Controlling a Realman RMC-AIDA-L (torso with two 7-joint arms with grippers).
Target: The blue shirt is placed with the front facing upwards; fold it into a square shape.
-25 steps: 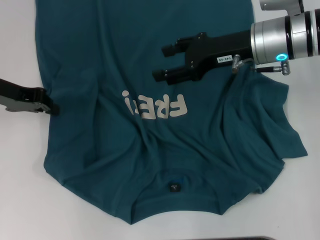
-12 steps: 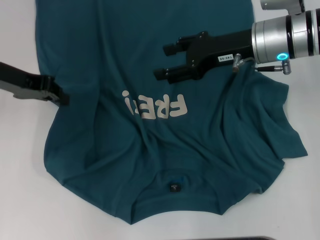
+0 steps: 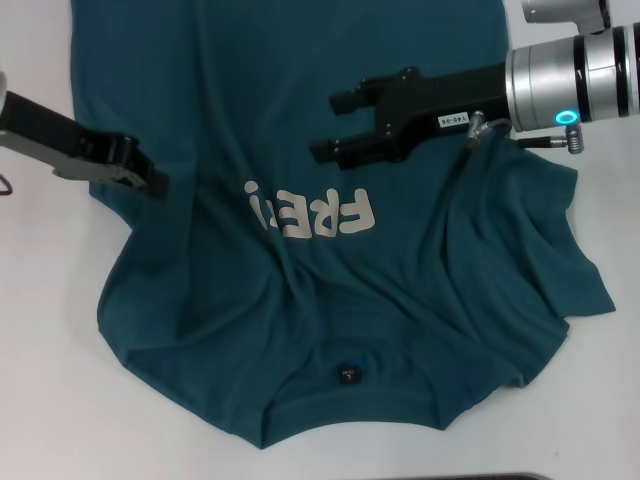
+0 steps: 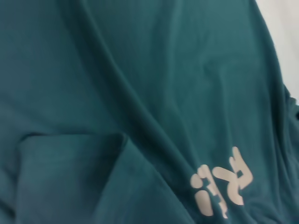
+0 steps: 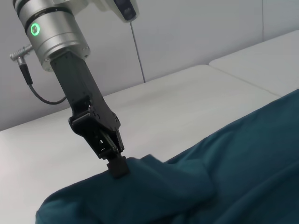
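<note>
A plain white bench (image 3: pixel 40 400) carries the blue shirt (image 3: pixel 330 300), spread front-up with its collar and small black neck label (image 3: pixel 347 375) nearest the robot and the pale lettering (image 3: pixel 310 212) across the chest. Over the last second the left hand (image 3: pixel 150 182) has travelled inward from the shirt's left edge, clamped on the sleeve cloth; the right wrist view shows its fingers (image 5: pixel 117 165) pinched on a raised fold, and the left border of the shirt has been drawn in with it, baring more bench on that side. The right hand (image 3: pixel 330 125) has barely shifted: it hovers above the belly with its fingers apart, holding nothing, while the right sleeve (image 3: pixel 560 270) lies rumpled and unfolded. This looks like the first side fold in progress, the left sleeve being carried toward the middle, with the right side and the lengthwise folds not yet done.
</note>
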